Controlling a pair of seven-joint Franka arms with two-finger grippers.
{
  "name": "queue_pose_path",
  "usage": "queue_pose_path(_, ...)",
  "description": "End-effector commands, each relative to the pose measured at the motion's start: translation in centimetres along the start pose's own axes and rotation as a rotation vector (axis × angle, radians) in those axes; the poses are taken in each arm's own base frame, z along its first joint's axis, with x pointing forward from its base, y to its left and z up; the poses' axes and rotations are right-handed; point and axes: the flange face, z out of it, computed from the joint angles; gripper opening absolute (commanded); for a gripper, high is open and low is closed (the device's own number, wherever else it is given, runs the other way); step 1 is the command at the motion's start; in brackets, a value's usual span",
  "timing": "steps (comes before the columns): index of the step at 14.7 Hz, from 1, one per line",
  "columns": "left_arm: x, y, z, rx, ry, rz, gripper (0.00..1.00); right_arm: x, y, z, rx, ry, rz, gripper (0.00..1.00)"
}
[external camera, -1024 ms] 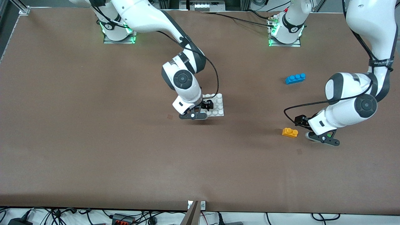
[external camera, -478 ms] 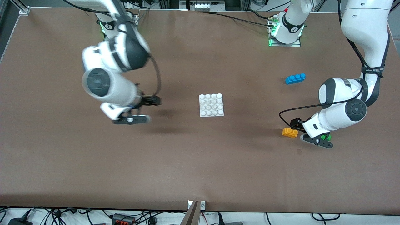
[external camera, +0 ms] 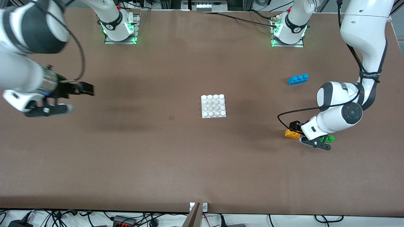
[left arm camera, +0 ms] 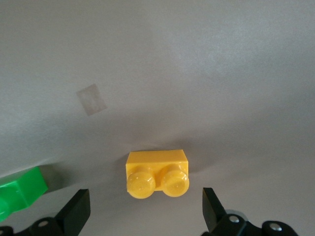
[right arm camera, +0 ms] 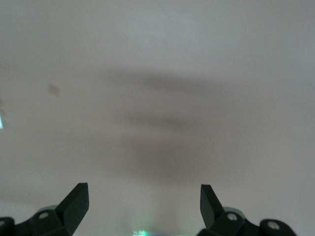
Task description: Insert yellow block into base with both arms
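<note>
Your right gripper [right arm camera: 142,206] hangs over bare worktop [external camera: 132,157] near the edge at the right arm's end. Its jaws stand spread wide with nothing between them and nothing touched; the right wrist view shows mostly brown surface and a soft shadow under the fingers.

The base [external camera: 214,106] lies flat about mid-worktop, studs up, its edges roughly square to the worktop edges. Nothing sits on it, and both grippers are well apart from it.

The blue block [external camera: 298,79] lies toward the left arm's end, farther from the front camera than the other blocks, its long axis running roughly along the worktop's length with a slight tilt.

Your left gripper [left arm camera: 145,214] is low over the yellow block [left arm camera: 157,173] at the left arm's end. Jaws wide apart, one finger on each side of the block, clear gaps both ways; no contact that you can see. The block rests on the worktop, studs up, the two studs side by side, so its long axis runs across the gap from finger to finger. In the front view the wrist covers part of it.

The green block [external camera: 327,138] lies just beside the left gripper, close outside one finger, apart from the yellow block. A small pale patch [left arm camera: 91,99] marks the surface nearby.
</note>
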Motion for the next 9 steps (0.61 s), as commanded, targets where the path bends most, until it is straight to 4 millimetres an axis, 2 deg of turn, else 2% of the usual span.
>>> queue_pose_path(1, -0.5, 0.5, 1.3, 0.019, 0.009, 0.000, 1.00, -2.6, 5.7, -4.1, 0.022, 0.059, 0.013, 1.00)
queue_pose_path(2, -0.6, 0.5, 1.5, 0.021, 0.023, 0.002, 1.00, -2.9, 6.1, -4.9, 0.024, 0.088, 0.016, 1.00)
queue_pose_path(3, -0.8, 0.7, 1.9, 0.021, 0.023, 0.004, 1.00, -4.4, 8.7, -6.3, 0.032, 0.122, 0.053, 1.00)
queue_pose_path(4, -0.7, 0.8, 2.0, 0.021, 0.021, 0.007, 1.00, -5.3, 8.4, -6.5, 0.007, 0.112, 0.042, 1.00)
queue_pose_path(5, -0.8, 0.8, 2.0, 0.020, 0.020, 0.007, 1.00, -7.2, 9.0, -6.7, -0.042, 0.101, 0.049, 1.00)
queue_pose_path(7, -0.8, 0.9, 2.1, 0.020, 0.018, 0.011, 1.00, -9.6, 8.5, -5.9, -0.112, 0.086, 0.037, 1.00)
queue_pose_path(9, -0.8, 0.9, 2.2, 0.020, 0.017, 0.010, 1.00, -10.1, 8.7, -5.2, -0.108, 0.135, 0.044, 1.00)
